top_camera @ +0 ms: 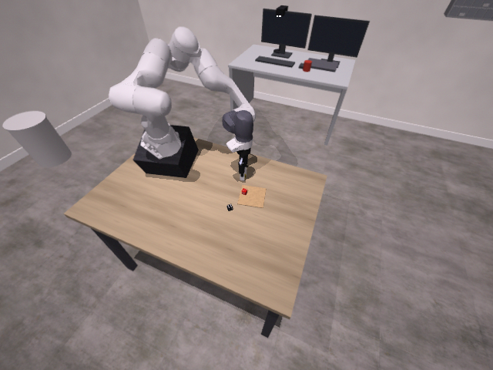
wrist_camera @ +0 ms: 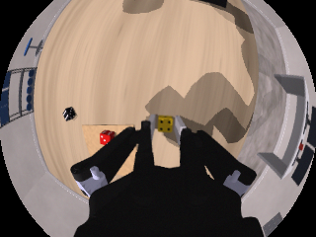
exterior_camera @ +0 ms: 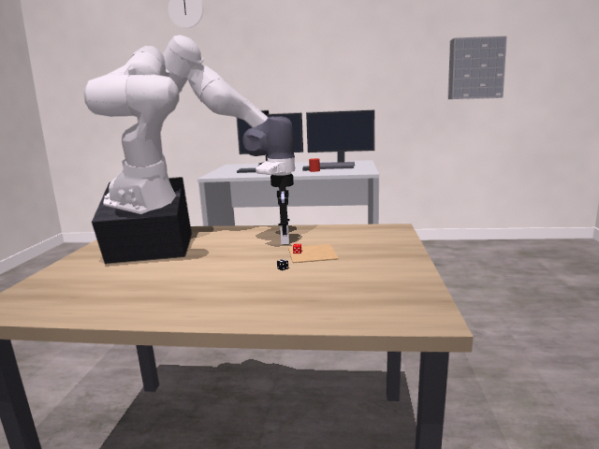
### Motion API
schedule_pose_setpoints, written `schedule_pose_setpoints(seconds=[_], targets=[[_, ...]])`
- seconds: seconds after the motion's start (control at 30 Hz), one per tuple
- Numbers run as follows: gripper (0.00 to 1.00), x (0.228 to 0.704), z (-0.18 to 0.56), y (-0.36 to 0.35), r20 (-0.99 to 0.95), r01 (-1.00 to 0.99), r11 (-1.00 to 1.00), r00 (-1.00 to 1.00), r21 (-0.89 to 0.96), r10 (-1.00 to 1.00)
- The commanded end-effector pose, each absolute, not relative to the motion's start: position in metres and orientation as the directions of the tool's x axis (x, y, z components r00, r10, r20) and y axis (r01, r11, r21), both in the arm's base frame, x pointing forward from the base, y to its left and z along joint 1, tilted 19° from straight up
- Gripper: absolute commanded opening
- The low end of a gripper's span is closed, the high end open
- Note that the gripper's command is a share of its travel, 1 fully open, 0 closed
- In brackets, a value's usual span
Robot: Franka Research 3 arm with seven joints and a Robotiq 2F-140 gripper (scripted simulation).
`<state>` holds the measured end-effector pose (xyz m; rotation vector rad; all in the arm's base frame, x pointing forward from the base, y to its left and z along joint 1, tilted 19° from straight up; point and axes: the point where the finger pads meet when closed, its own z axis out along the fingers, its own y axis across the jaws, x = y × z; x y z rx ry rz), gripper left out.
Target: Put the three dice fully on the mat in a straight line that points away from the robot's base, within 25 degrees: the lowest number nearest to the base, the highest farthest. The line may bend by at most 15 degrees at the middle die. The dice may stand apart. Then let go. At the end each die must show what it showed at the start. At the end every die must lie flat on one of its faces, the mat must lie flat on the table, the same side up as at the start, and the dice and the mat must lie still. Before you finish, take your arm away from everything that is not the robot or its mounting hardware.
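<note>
My gripper point(top_camera: 242, 176) stands upright with its fingertips low at the table, just behind the mat's far-left corner. In the wrist view a yellow die point(wrist_camera: 165, 122) lies on the bare table between the two fingertips, with a slight gap at each side. The fingers are partly open around it. The top and exterior views hide the yellow die behind the fingers. A red die point(top_camera: 244, 191) sits on the tan mat point(top_camera: 252, 196) at the corner nearest the gripper. A black die point(top_camera: 229, 207) lies on the table just off the mat's left edge.
The robot's black base block point(top_camera: 166, 152) stands at the table's back left corner. The table's back edge point(top_camera: 274, 159) runs close behind the gripper. A desk with monitors point(top_camera: 290, 67) stands beyond the table.
</note>
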<state>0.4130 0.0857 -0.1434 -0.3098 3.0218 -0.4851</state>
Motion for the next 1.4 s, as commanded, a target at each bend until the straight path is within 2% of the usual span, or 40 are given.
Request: schedule_pose_setpoints(seconds=[0.0,1.13,1.17,1.37], targets=[[0.25,0.4148,-0.1446,0.0852,-0.035,-0.196,0.928,-0.975,-0.317,-0.218],[0.25,0.4148,-0.1446,0.0852,-0.035,-0.196,0.928,-0.975,-0.317,-0.218],[0.13,0.4148,-0.1446,0.0852,-0.035,-0.196,0.928,-0.975,-0.317,-0.218],[0.13,0.4148,-0.1446,0.0852,-0.035,-0.196,0.928,-0.975,-0.317,-0.218]])
